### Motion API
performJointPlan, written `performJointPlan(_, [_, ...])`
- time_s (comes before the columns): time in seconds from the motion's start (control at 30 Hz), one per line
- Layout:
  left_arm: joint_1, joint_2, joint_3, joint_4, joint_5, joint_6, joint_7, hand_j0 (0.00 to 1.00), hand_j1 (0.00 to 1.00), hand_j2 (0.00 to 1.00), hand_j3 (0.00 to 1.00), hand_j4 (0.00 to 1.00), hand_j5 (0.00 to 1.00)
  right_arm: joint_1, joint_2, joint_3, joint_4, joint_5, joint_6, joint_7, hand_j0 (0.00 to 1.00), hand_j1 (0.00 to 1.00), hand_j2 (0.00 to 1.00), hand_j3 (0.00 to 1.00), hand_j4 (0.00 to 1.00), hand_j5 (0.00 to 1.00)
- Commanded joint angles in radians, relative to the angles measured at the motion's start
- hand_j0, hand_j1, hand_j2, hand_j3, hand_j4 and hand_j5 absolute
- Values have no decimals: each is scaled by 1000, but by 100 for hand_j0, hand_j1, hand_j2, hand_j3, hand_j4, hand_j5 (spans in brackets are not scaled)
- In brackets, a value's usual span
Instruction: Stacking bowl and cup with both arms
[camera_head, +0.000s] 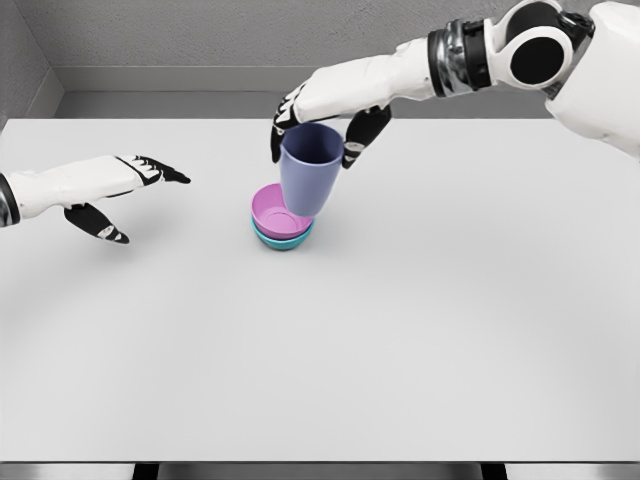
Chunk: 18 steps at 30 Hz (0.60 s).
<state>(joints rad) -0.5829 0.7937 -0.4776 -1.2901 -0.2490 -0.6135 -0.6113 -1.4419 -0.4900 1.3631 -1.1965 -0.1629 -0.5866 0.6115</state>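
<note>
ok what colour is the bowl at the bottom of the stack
Teal, under the pink bowl; only the teal bowl rim shows, in the head view.

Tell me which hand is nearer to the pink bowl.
Right. The right hand grips the purple cup directly above the pink bowl, which sits nested in the teal bowl. The left hand hovers open well off to the bowl's left, apart from it.
</note>
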Motion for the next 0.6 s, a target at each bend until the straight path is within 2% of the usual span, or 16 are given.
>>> performJointPlan(0.0, [0,1,0,0,7,3,0,100,100,100,100,100,100,0,22,8,25,-6,2,-1,67,67,67,67,67,67])
performJointPlan(0.57, [3,2,-4,0,0,3,0,100,100,100,100,100,100,2,71,22,84,-4,-2,-1,67,67,67,67,67,67])
